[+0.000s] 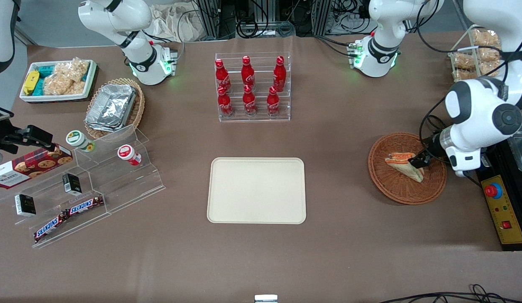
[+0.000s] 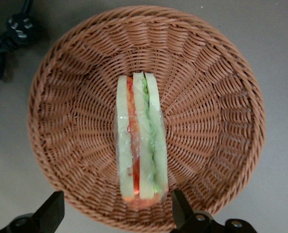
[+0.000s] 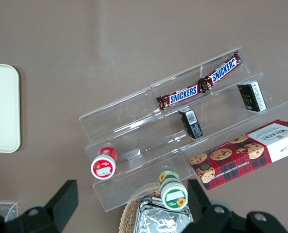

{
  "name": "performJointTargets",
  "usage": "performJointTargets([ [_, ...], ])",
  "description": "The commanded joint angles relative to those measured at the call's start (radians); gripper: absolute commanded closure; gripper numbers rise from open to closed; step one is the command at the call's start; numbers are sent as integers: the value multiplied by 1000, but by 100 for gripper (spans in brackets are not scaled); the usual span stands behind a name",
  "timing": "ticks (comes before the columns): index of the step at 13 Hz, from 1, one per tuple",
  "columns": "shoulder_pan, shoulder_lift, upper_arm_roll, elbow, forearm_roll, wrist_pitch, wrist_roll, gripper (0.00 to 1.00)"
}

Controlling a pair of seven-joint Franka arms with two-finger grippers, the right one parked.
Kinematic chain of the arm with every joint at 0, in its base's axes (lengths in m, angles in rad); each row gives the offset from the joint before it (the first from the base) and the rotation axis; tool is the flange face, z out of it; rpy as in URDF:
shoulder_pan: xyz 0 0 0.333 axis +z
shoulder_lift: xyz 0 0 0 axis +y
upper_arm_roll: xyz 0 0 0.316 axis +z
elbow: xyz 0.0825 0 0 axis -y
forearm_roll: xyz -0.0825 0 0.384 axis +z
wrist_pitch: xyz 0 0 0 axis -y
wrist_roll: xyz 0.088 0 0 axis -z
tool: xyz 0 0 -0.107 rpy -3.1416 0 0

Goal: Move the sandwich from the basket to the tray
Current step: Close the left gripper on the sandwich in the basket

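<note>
One sandwich (image 2: 140, 141) lies in the round brown basket (image 1: 391, 185), standing on its edge, wrapped in clear film, with red and green filling between pale bread. Basket sits on the bench (image 1: 349, 252) toward the working arm's end. Gripper (image 2: 115, 211) hangs well above the basket, fingers (image 2: 50, 213) spread wide, not touching the sandwich. Cream tray (image 1: 256, 190) lies flat mid-bench, well apart from the basket, nothing on it. Six red bottles (image 1: 249, 86) stand in a clear rack, farther from the front camera than the tray.
</note>
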Motion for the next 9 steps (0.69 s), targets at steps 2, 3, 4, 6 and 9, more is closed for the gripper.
performJointTargets([
  [2,7,51,-9,-14,14,91,-92,0],
  [3,5,65,-11,-14,14,118,-115,0],
  [4,2,81,-11,-14,14,132,-135,0],
  [6,-4,111,-11,-14,14,152,-141,18],
  [9,-4,129,-11,-11,17,152,-135,100],
])
